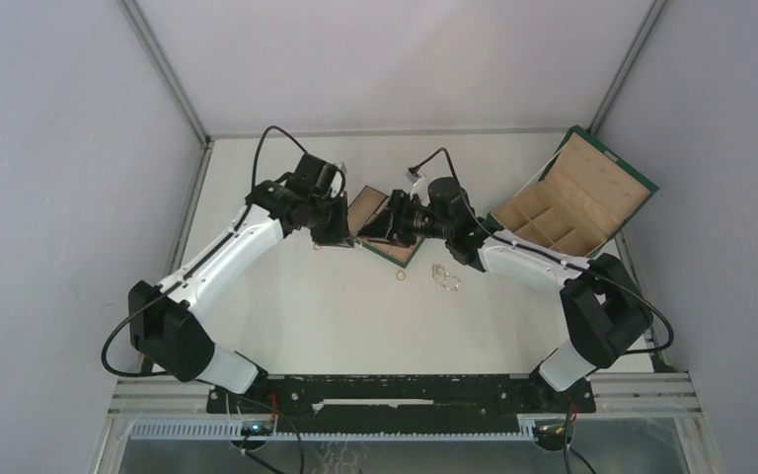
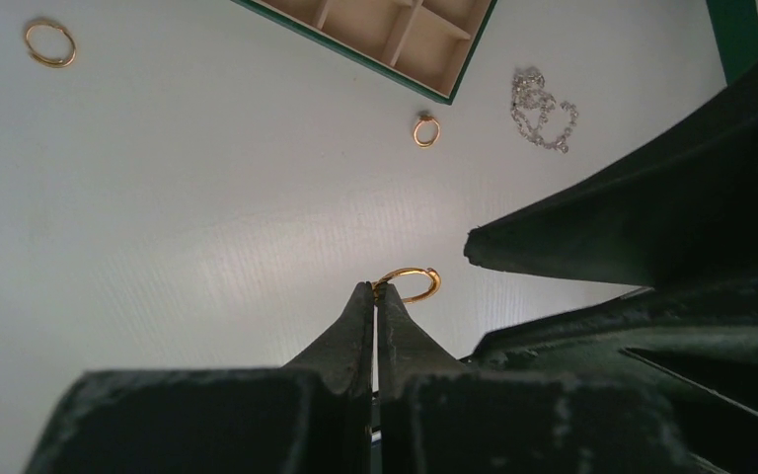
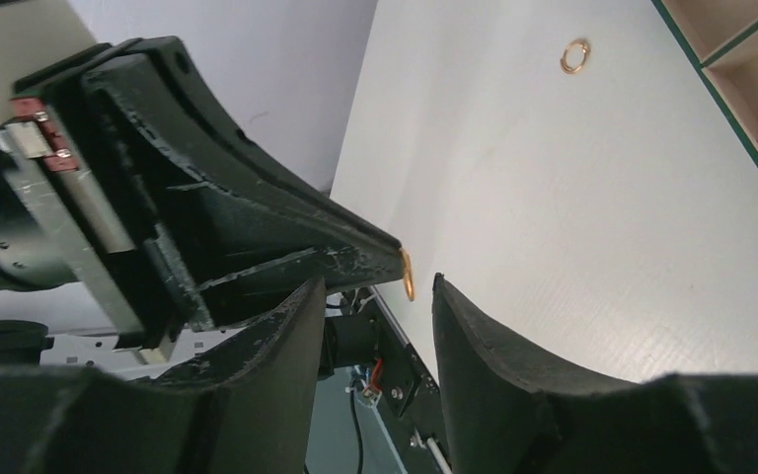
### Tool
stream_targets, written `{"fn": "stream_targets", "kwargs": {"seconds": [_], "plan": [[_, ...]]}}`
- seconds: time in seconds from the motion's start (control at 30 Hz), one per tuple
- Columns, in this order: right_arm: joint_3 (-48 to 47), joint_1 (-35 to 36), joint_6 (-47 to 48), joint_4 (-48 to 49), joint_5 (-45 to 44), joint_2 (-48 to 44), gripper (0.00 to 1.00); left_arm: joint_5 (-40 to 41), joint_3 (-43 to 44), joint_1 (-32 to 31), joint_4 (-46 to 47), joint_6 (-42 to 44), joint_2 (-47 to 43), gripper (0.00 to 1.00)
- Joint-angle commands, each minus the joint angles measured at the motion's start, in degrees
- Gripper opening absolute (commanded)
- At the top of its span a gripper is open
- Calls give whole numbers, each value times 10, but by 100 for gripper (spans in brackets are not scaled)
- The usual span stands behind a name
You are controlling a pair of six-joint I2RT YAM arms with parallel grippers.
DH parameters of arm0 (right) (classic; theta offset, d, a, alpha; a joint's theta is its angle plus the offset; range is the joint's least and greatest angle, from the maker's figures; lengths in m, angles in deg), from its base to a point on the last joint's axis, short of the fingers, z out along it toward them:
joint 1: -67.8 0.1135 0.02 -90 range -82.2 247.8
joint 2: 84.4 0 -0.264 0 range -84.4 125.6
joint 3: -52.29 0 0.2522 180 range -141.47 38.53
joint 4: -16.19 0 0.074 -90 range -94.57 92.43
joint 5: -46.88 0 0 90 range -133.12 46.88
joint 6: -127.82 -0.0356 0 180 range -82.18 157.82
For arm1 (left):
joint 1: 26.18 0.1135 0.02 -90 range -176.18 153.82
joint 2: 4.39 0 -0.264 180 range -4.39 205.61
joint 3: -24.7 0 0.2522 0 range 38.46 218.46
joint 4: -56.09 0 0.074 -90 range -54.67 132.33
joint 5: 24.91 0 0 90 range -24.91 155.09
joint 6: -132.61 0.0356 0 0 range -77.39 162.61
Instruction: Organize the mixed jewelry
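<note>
Clerk: Mixed jewelry (image 1: 444, 277), four pieces counted. Piece one, gold hoop (image 2: 410, 284): off the bench, pinched by its rim at the very tips of the left pincer (image 2: 375, 288), whose jaws are pressed together on it.

Checker: Why held out by the rim?

Clerk: Most of the hoop juts clear of the tips, which looks meant to leave the other arm something to take. The right pincer (image 3: 380, 286) faces it with jaws apart and one finger on each side of the hoop, with no contact visible. Judged a hand-over in mid-air, not yet made.

Checker: Remaining stock?

Clerk: All loose on the white bench (image 2: 207, 197). Plain gold ring (image 2: 49, 43), well apart to one side. Small ring with a setting (image 2: 425, 129), just beside the corner of the compartment tray (image 2: 355, 20). Silvery chain (image 2: 543, 109), in a tangle near that ring.

Checker: Anything filed?

Clerk: The tray cells in view show no pieces. The open green box (image 1: 592, 183) stands on the right arm's side, which likely explains passing the hoop across.
</note>
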Motion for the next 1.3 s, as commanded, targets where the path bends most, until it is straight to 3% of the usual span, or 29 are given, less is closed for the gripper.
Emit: {"fn": "stream_targets", "kwargs": {"seconds": [0.0, 0.27, 0.7, 1.1, 1.27], "plan": [[0, -3, -9, 28, 6, 5, 52, -26, 25, -2, 4, -5, -27, 0], [0, -4, -17, 44, 26, 23, 37, -31, 30, -2, 4, -5, -29, 0], [0, -4, -16, 36, 37, 31, 28, -26, 31, -1, 4, -4, -30, 0], [0, -5, -21, 42, 49, 37, 26, -33, 33, 3, 4, -9, -30, 0], [0, -6, -25, 49, 60, 40, 13, -35, 33, 3, 4, -9, -32, 0]]}}
